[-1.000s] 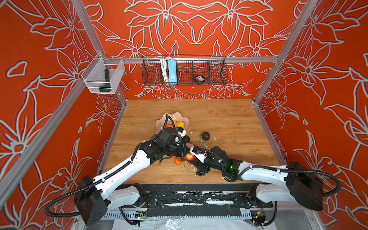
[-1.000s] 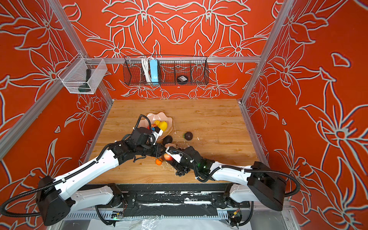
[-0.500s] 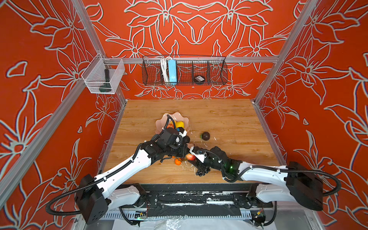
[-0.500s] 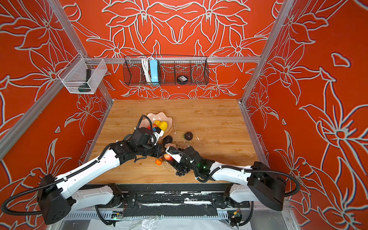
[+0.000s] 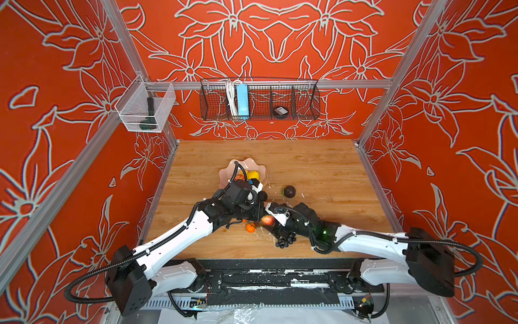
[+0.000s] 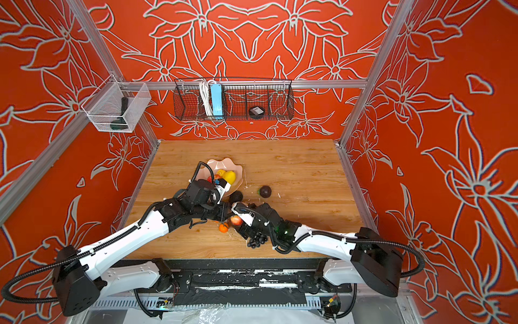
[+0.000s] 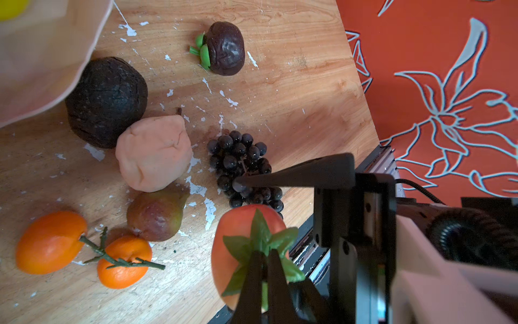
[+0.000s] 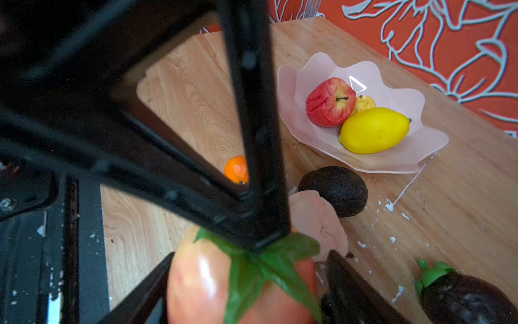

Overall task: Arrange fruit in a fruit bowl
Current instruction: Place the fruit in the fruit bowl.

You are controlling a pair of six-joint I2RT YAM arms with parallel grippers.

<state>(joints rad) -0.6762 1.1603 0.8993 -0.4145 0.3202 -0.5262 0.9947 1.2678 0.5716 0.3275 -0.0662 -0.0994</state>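
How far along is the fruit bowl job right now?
Done: the scalloped pale pink bowl holds a red apple, a yellow lemon and a small yellow fruit.
In hand: the left gripper pinches the green leaves of a peach-red fruit; the right gripper stands open around it.
Left on the table: black avocado, cream lumpy piece, brownish pear, two oranges, dark grape bunch, dark round fruit with green cap.
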